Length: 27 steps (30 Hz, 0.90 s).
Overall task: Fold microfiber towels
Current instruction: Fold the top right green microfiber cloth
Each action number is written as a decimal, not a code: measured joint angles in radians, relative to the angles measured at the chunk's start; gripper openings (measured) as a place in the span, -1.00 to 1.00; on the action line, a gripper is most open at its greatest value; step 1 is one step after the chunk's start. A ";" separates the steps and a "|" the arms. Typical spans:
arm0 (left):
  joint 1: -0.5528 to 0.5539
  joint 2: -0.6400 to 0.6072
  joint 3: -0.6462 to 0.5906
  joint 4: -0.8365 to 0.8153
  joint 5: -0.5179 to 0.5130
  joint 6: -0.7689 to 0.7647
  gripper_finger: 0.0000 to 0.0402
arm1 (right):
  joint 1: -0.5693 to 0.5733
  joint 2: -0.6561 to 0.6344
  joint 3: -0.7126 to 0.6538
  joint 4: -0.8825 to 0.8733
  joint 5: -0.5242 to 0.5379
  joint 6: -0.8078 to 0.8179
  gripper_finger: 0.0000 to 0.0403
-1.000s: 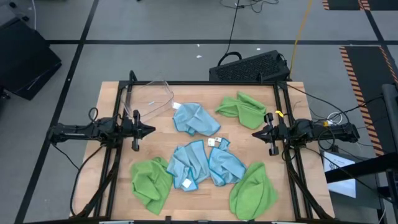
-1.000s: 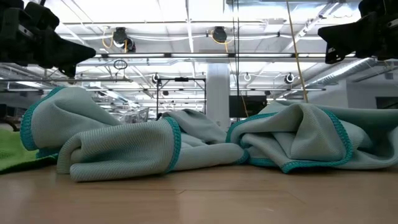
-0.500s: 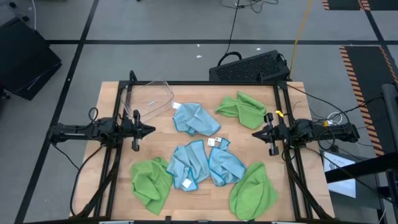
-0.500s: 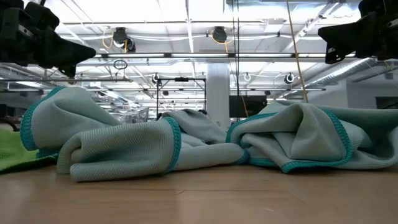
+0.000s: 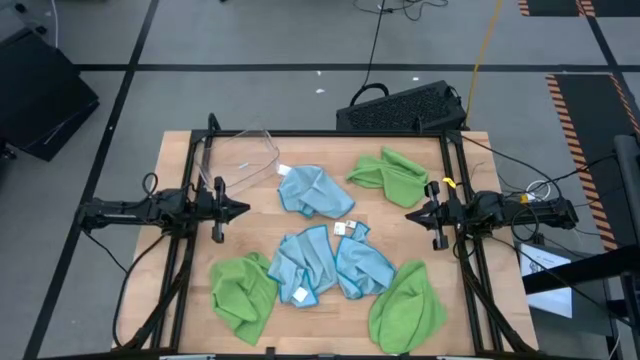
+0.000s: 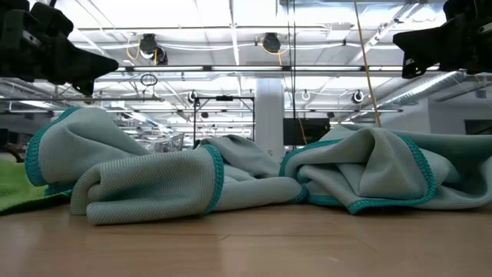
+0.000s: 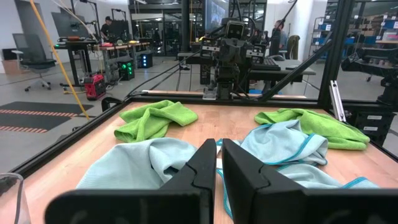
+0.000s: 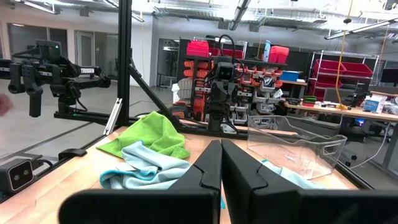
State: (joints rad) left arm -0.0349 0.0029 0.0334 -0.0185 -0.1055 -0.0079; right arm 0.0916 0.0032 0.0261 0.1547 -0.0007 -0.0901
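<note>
Your left gripper [image 5: 240, 209] and right gripper [image 5: 412, 216] hung at the table's sides, jaws together, holding nothing. Six crumpled microfiber towels [image 5: 318, 190] lay between them. You needed to open the jaws first, then pinch one corner near its white tag [image 5: 343, 228].

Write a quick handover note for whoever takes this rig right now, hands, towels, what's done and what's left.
Left hand: shut, empty, raised at the table's left edge.
Right hand: shut, empty, raised at the right edge.
Towels: three blue mid-table, green ones near left, near right and far right, all crumpled. Clear bin far left.
Done: nothing folded.
Left: fold all six.
</note>
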 joint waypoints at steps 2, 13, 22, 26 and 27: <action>0.000 0.000 0.000 0.000 0.000 0.000 -0.85 | 0.000 0.000 0.000 0.009 0.006 0.026 -1.00; 0.000 0.000 0.000 0.000 0.000 0.000 -0.85 | 0.000 0.074 0.000 0.020 0.423 0.169 -1.00; 0.000 0.000 0.000 0.001 0.000 0.000 -0.85 | -0.019 0.394 0.120 0.024 0.501 0.236 -1.00; 0.000 0.000 0.000 0.005 0.000 0.004 -0.85 | -0.074 0.603 0.217 -0.008 0.548 0.240 -1.00; 0.000 0.000 0.000 0.010 0.000 0.004 -0.85 | -0.094 0.655 0.236 -0.014 0.552 0.241 -1.00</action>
State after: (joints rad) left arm -0.0349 0.0029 0.0330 -0.0085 -0.1059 -0.0035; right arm -0.0020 0.6581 0.2624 0.1406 0.5514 0.1511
